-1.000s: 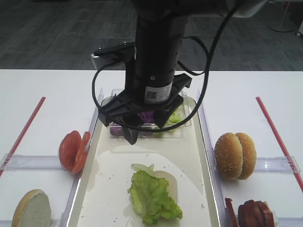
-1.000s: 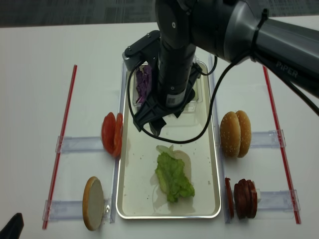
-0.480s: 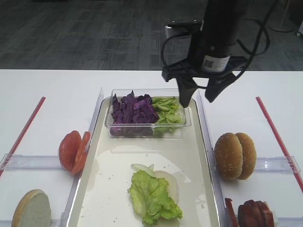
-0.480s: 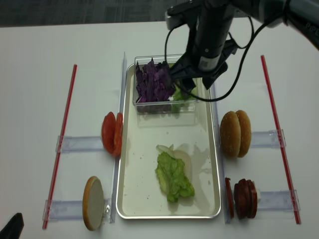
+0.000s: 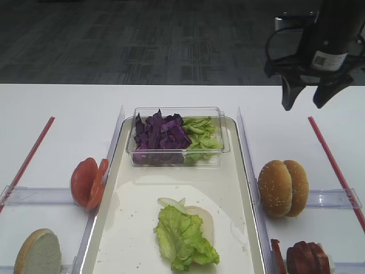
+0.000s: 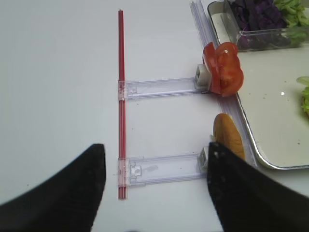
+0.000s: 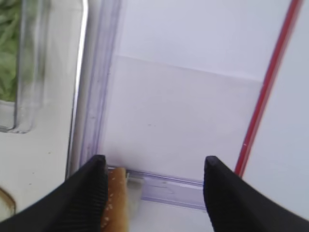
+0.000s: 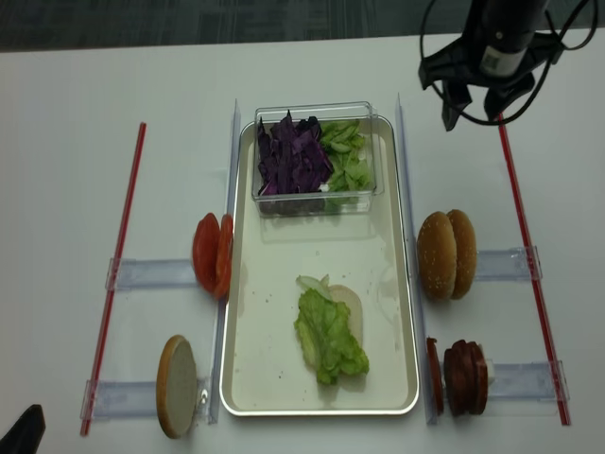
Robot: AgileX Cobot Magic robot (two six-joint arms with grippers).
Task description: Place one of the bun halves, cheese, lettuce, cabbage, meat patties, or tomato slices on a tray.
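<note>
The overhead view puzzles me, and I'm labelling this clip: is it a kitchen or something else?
Probably a lab or office test bench staged as a burger station, not a kitchen: a white table marked with red strips, buns and tomato slices in clear holders, and carpeted floor behind.

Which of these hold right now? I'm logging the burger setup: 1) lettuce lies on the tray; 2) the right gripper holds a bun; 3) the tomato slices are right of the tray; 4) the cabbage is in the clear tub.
1) True: lettuce lies on the tray.
2) False: the right gripper is open and empty, hanging above the bare table.
3) False: the tomato slices stand left of the tray.
4) True: the cabbage is in the tub.
</note>
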